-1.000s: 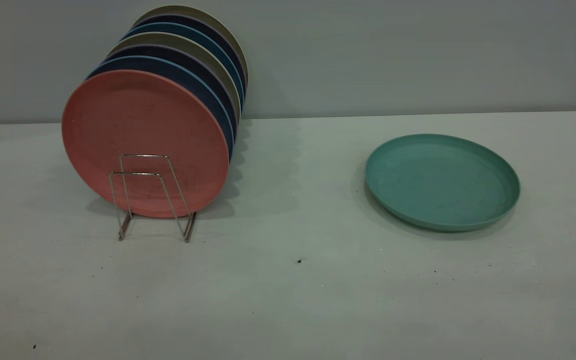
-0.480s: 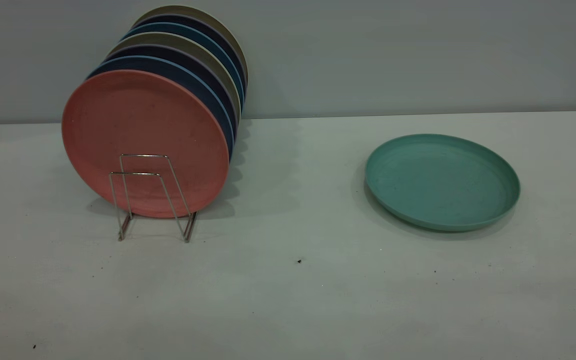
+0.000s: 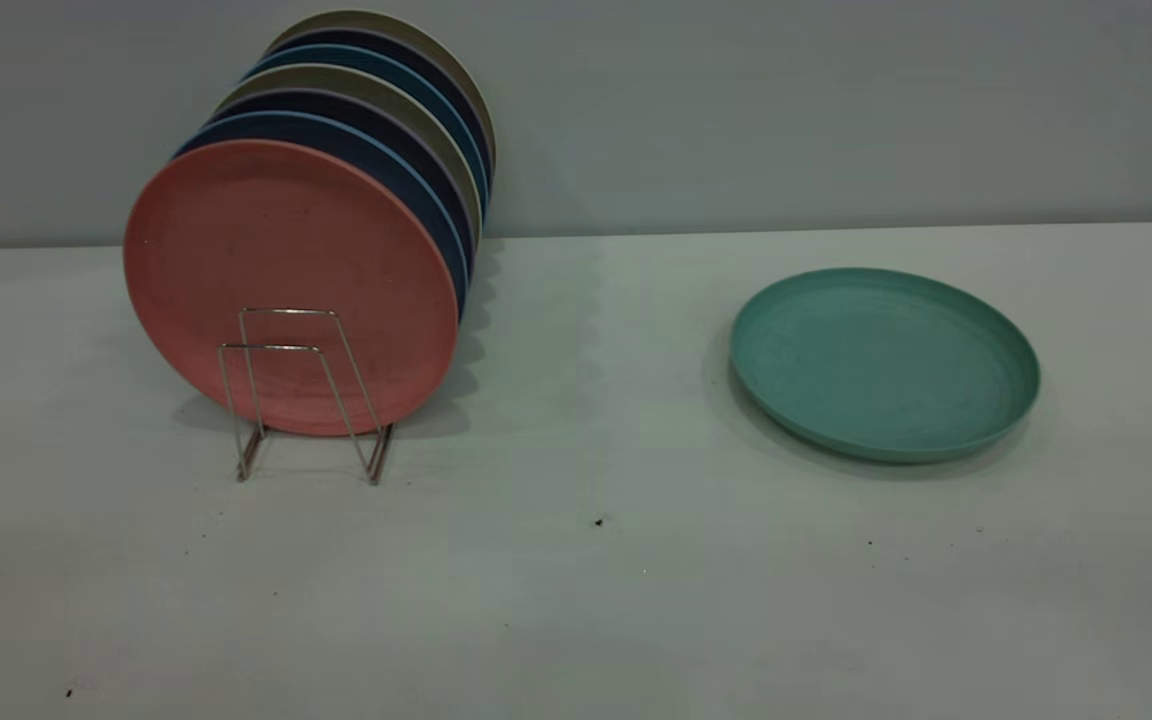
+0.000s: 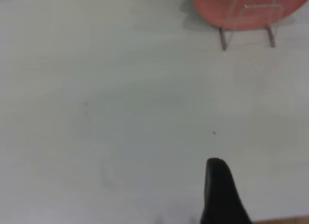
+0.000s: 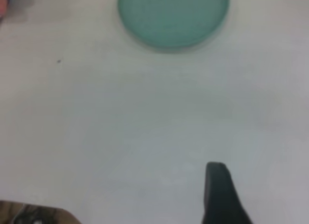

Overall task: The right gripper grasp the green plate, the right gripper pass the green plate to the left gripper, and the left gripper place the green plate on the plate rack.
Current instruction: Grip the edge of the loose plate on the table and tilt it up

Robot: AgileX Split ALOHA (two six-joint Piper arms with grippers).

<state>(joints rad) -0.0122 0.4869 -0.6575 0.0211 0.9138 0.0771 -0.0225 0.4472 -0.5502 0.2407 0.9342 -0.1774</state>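
Green plate flat on the desk, both tools far from it.

In the exterior view the near part of the desk [image 3: 576, 620] is bare except for some small dark specks. Farther back, at the right of the frame, the green plate [image 3: 884, 362] lies flat on the desk, well apart from the plate rack [image 3: 301, 395] at the left. In the rack stand the pink plate [image 3: 291, 285] in front and behind it a row of blue and beige plates [image 3: 386, 110], all upright and a little tilted. No arm shows in this view. In the left wrist view only one dark finger of the left tool [image 4: 219, 192] shows over the desk; whether it is open I cannot tell. The right tool [image 5: 219, 195] also shows one finger only, the green plate far from it, and I cannot tell its state.
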